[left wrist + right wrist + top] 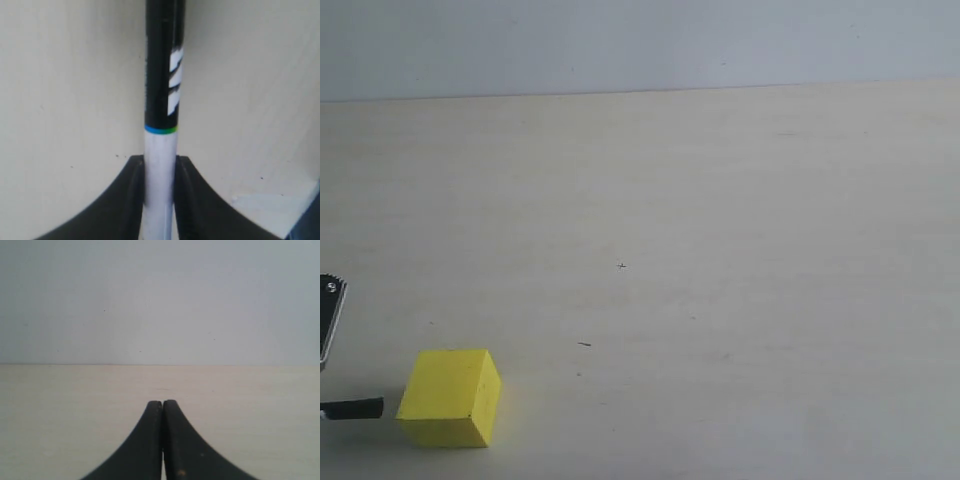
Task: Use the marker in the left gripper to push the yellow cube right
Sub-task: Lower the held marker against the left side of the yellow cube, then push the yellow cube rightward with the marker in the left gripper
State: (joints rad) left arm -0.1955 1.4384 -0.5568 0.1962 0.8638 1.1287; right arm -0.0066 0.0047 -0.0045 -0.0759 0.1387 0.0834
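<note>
The yellow cube rests on the table near the front left of the exterior view. Just left of it, the black tip of the marker points at the cube's left face, a small gap or light contact that I cannot tell apart. Only a finger plate of the left gripper shows at the left edge. In the left wrist view my left gripper is shut on the marker, its fingers clamping the white barrel. My right gripper is shut with nothing in it. The cube is out of both wrist views.
The pale wooden table stretches to the right of the cube and back to a grey wall. A pale patch and a bluish object's corner show at the edge of the left wrist view.
</note>
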